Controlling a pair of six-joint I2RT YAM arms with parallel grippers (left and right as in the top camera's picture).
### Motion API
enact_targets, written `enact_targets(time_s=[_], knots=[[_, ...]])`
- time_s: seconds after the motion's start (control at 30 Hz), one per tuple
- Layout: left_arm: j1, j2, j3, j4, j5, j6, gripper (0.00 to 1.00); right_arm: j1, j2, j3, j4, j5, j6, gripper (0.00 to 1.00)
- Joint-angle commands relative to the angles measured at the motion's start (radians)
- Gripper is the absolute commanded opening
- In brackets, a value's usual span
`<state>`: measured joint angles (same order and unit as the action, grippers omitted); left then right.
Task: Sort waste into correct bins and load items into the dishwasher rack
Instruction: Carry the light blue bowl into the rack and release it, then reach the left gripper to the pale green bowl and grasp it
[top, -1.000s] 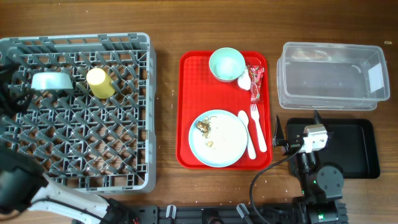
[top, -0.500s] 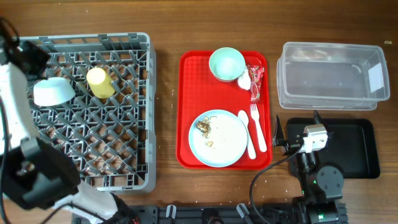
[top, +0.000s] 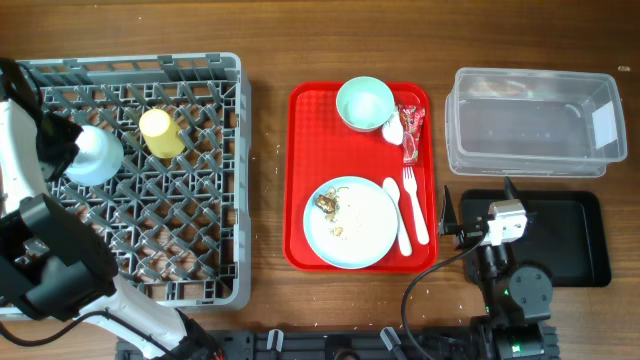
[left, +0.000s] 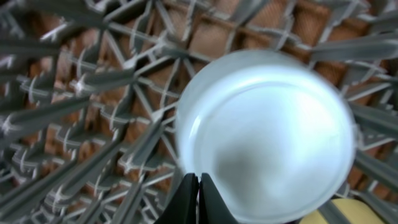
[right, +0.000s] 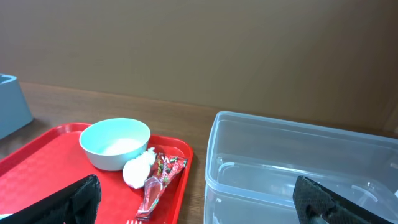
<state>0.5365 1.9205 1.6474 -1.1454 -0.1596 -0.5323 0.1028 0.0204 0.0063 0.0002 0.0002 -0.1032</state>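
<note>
Starting with the rack (top: 200, 250): holds the cup (top: 160, 133) and one bowl (top: 95, 155) toward its upper-left part in the overhead view, so loaded only in part, with most of the grid free. Leaves on the red tray (top: 300, 180) the plate (top: 365, 230), a second bowl (top: 365, 103), the spoon (top: 397, 215) and the fork (top: 415, 205). Shows nothing clearly inside the tub (top: 535, 120) or the black tray (top: 575, 240), so judge no waste sorted yet. Note the wrapper (top: 411, 135) and wad (top: 392, 128) just beside the second bowl, and scraps (top: 328, 203) on the plate. Call it perhaps a quarter done.

Note the left fingers (left: 199, 190) pressed together on nothing, over the racked bowl's near rim. Note the right fingers (right: 196, 183) spread wide and empty, near the black tray's left end.

Mind the rack's raised wall and pegs when lifting clear. Use the bare table (top: 268, 150) between rack and red tray as open passage. Expect tighter room on the right, between red tray lip, tub wall and black tray.
</note>
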Motion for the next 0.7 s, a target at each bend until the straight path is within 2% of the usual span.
enact_targets(time_s=[0.0, 0.07, 0.1, 0.13, 0.17, 0.2, 0.23, 0.27, 0.3, 0.33, 0.37, 0.4, 0.5, 0.57, 0.67], knots=[[0.018, -0.095, 0.0, -0.024, 0.085, -0.082, 0.04, 0.0, -0.003, -0.001, 0.006, -0.01, -0.009, 1.0], [0.017, -0.194, 0.0, -0.018, 0.27, -0.082, 0.04, 0.0, -0.003, -0.001, 0.006, -0.01, -0.009, 1.0], [0.016, -0.252, 0.0, -0.011, 0.405, -0.082, 0.04, 0.0, -0.003, -0.001, 0.006, -0.01, -0.01, 1.0], [-0.002, -0.318, 0.0, 0.005, 0.623, -0.077, 0.04, 0.0, -0.003, -0.001, 0.006, -0.01, -0.01, 1.0], [-0.032, -0.346, 0.0, 0.008, 0.719, -0.076, 0.04, 0.0, -0.003, -0.001, 0.006, -0.01, -0.009, 1.0], [-0.08, -0.367, 0.0, 0.008, 0.771, -0.067, 0.08, 0.0, -0.003, -0.001, 0.006, -0.01, -0.01, 1.0], [-0.168, -0.38, 0.0, 0.008, 0.784, -0.016, 0.25, 0.0, -0.003, -0.001, 0.006, -0.01, -0.009, 1.0], [-0.259, -0.381, 0.0, 0.007, 0.783, 0.05, 0.55, 0.0, -0.003, -0.001, 0.006, -0.01, -0.01, 1.0], [-0.44, -0.364, 0.0, 0.016, 0.74, 0.111, 0.84, 0.0, -0.003, -0.001, 0.006, -0.01, -0.01, 1.0], [-0.52, -0.349, 0.0, 0.03, 0.69, 0.111, 0.88, 0.0, -0.003, -0.001, 0.006, -0.01, -0.01, 1.0], [-0.675, -0.314, 0.0, 0.081, 0.566, 0.11, 0.89, 0.0, -0.003, -0.001, 0.006, -0.01, -0.01, 1.0], [-0.775, -0.278, 0.0, 0.129, 0.464, 0.11, 0.89, 0.0, -0.003, -0.001, 0.006, -0.01, -0.009, 1.0], [-0.975, -0.174, 0.0, 0.263, 0.344, 0.111, 0.9, 0.0, -0.003, -0.001, 0.006, -0.01, -0.01, 1.0], [-1.103, -0.071, 0.0, 0.414, 0.32, 0.231, 0.8, 0.0, -0.003, -0.001, 0.006, -0.01, -0.01, 1.0], [-1.204, 0.049, 0.0, 0.576, 0.204, 0.324, 0.75, 0.0, -0.003, -0.001, 0.006, -0.01, -0.009, 1.0]])
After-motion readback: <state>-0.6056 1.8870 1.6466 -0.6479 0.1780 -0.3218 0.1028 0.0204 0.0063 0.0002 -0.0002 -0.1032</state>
